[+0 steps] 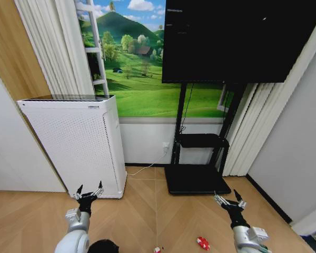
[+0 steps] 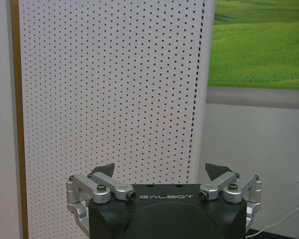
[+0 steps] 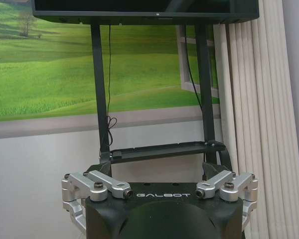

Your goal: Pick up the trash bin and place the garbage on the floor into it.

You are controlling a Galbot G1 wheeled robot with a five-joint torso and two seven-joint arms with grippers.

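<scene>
A: Which step is in hand?

B: The first, I'd judge. Both arms are held low in front, and nothing is grasped. The left end effector [image 1: 89, 191] hangs before the tall white perforated box appliance [image 1: 76, 145] with its fingers spread apart; the right end effector [image 1: 229, 201] hangs before the black screen stand [image 1: 197, 158], fingers likewise apart.

A: And the bin?

B: A dark round shape [image 1: 102, 246] at the bottom edge of the head view, beside the left arm, may be the black mesh trash bin; I cannot tell what it holds.

A: The garbage?

B: On the wooden floor [image 1: 147, 211]: a red wrapper piece [image 1: 203, 243] and a red-and-white wrapper piece [image 1: 157, 250], well apart. Next calls for lowering the left arm to that rim.
</scene>
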